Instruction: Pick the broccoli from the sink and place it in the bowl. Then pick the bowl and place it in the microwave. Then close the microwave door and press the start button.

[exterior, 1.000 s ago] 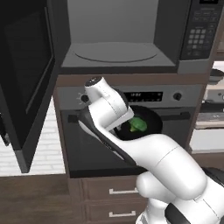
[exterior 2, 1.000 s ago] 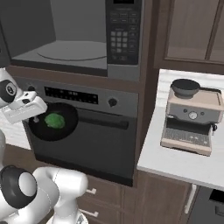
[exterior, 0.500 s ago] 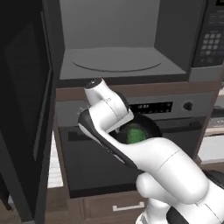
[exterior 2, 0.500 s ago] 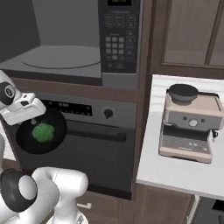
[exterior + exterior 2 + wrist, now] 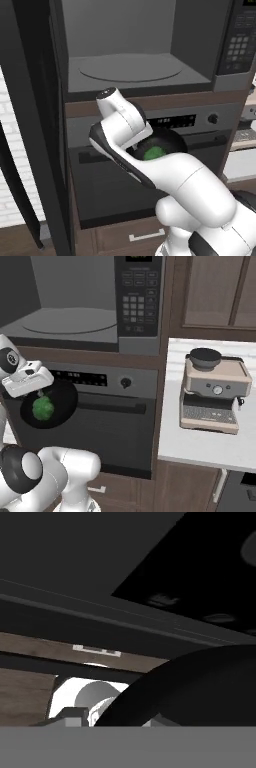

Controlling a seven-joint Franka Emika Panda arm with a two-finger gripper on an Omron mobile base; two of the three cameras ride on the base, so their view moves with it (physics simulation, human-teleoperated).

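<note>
Right base view, claw (image 5: 39, 392) narrowed on bowl (image 5: 62, 406) rim, broccoli (image 5: 43, 407) inside, before oven (image 5: 117, 421).

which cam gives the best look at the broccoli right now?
Right base view. The broccoli sits unobstructed in the black bowl, held up in front of the oven. In the left base view the arm covers most of it, leaving a green sliver. The hand view shows the bowl's dark curve, nothing green.
</note>
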